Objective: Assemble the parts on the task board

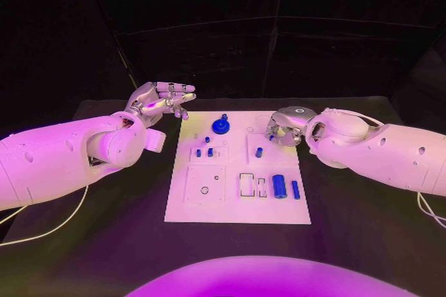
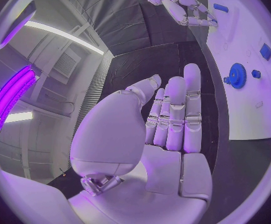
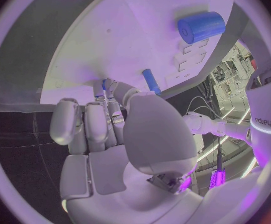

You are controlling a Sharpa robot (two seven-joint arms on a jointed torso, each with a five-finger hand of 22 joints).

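While the white board [image 1: 237, 200] is lying flat in the middle of the black worktop [image 1: 372, 226], we are working at its far right corner. Our right hand [image 1: 286, 128] is bending over that corner, and in the right wrist view its fingers [image 3: 110, 90] are pinching a small blue pin [image 3: 103, 84] against the plate, with a second short blue peg [image 3: 150, 80] standing upright just beside them. We judge that we are seating or lifting this pin, an early step, since most pieces are lying loose: a thick blue cylinder [image 1: 279, 185] and a thinner blue rod [image 1: 296, 189] are resting near the right edge, close to us, small blue pegs [image 1: 210, 152] are sitting left of centre, and a blue gear [image 1: 221, 125] is standing at the far edge.

Our left hand [image 1: 160, 102] is hovering off the board's far left corner, fingers apart and loosely curled, holding nothing. The next move is calling, we think, for a steady, upright push on the pin, or a clean lift, without nudging the peg beside it.

Around the worktop the room is lying dark, with black drapes behind and a lit ceiling strip in the left wrist view.
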